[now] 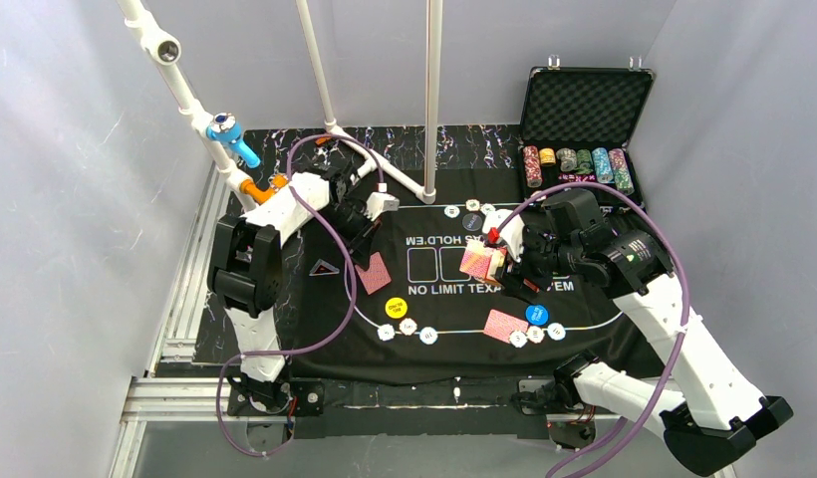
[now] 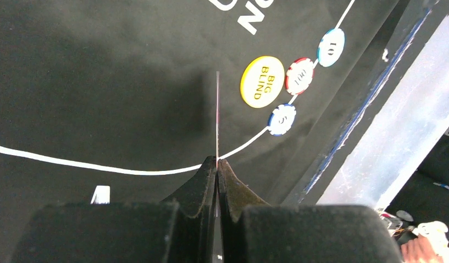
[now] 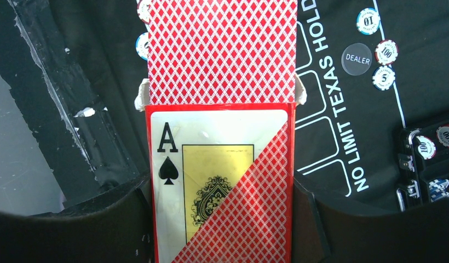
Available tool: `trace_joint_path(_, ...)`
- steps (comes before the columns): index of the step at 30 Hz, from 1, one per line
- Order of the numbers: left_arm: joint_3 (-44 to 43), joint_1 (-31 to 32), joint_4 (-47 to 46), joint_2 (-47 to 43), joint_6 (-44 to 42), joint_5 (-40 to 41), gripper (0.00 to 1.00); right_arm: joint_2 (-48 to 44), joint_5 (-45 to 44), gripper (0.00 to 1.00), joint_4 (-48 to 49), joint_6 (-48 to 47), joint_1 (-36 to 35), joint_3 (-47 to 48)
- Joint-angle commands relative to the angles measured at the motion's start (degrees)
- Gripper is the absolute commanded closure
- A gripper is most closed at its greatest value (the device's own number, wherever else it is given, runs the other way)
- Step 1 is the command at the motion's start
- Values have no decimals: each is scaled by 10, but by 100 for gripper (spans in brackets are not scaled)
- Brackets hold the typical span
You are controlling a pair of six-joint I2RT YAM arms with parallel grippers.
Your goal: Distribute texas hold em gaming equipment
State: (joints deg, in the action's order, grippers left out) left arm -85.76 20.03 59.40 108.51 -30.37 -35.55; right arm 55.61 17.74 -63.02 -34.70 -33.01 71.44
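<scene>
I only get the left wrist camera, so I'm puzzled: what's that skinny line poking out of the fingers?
Observer: It's a red-backed card seen edge-on. The left gripper is shut on it.
Operator: What's the other arm doing?
Observer: The right gripper grips a card box with an ace of spades on it, and the deck sticks out of its top.
Operator: Is any card lying down already?
Observer: Yes, a dealt card lies red side up on the mat, right beside a blue disc.
</scene>
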Motion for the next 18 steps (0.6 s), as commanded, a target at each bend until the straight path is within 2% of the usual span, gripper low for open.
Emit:
trace_joint_path(1,19,1,6,12,-64,13,100,1,11,99,15,4,0,18)
trace_joint_path(11,57,21,-15,32,-118,15,100,3,12,99,14,6,0,19)
trace_joint_path(18,119,56,-40,3,-108,2,100,6,12,99,12,4,0,22)
